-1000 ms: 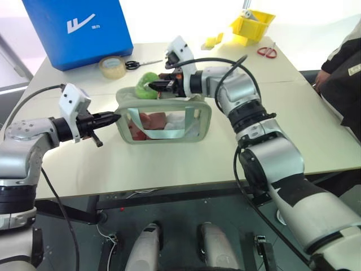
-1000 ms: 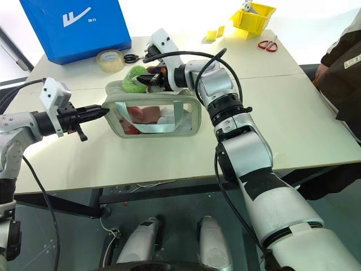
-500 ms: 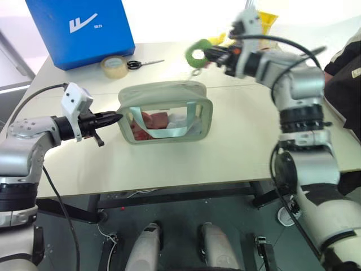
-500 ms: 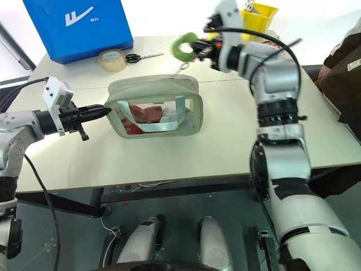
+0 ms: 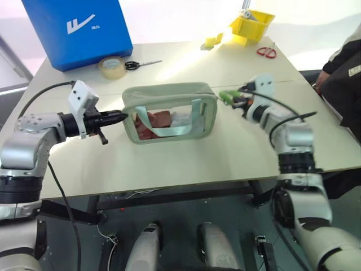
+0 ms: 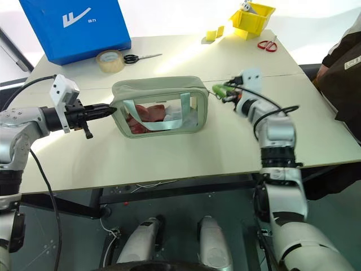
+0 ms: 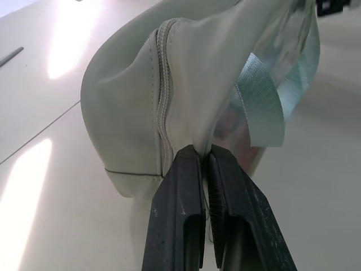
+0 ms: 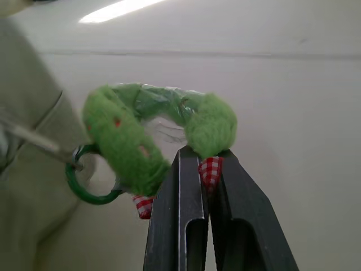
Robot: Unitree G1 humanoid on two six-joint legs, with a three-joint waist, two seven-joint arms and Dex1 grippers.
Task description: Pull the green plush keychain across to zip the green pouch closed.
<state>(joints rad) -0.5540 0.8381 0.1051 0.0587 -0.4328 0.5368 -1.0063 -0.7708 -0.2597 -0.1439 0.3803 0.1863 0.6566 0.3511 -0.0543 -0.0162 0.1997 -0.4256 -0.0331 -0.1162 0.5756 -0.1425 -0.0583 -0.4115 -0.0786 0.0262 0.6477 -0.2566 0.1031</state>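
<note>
My right gripper (image 8: 204, 164) is pinched tight on the green plush keychain (image 8: 152, 132), its two black fingers clamped over the red-checked tag at the charm's lower edge. The fuzzy ring hangs from a small dark-green metal ring (image 8: 84, 180), which links back to the zipper pull at the green pouch (image 5: 169, 110). I take the pouch as my landmark: the keychain sits just off its right end, low, at about the level of the pouch's top edge.

At the pouch's opposite, left end, my left gripper (image 7: 204, 164) is closed on the fabric, nipping the corner right beside the zipper track (image 7: 163, 113) and holding the bag braced against the pull.

From how things lie, I judge the zipping nearly or fully done: the top of the pouch reads as one smooth closed band from the left end to the right, and the charm has reached the far right corner. Whether the slider has seated fully at the stop I cannot tell. What is left, I think, is letting go with both grippers.

The pouch stands upright on the white table (image 5: 186, 164), its clear window facing me, a pale strap looped across the front, and reddish items (image 5: 155, 121) showing inside towards the left. Well behind the pouch, at the table's far right corner, a yellow bin (image 5: 252, 25) holds something pale I cannot make out.
</note>
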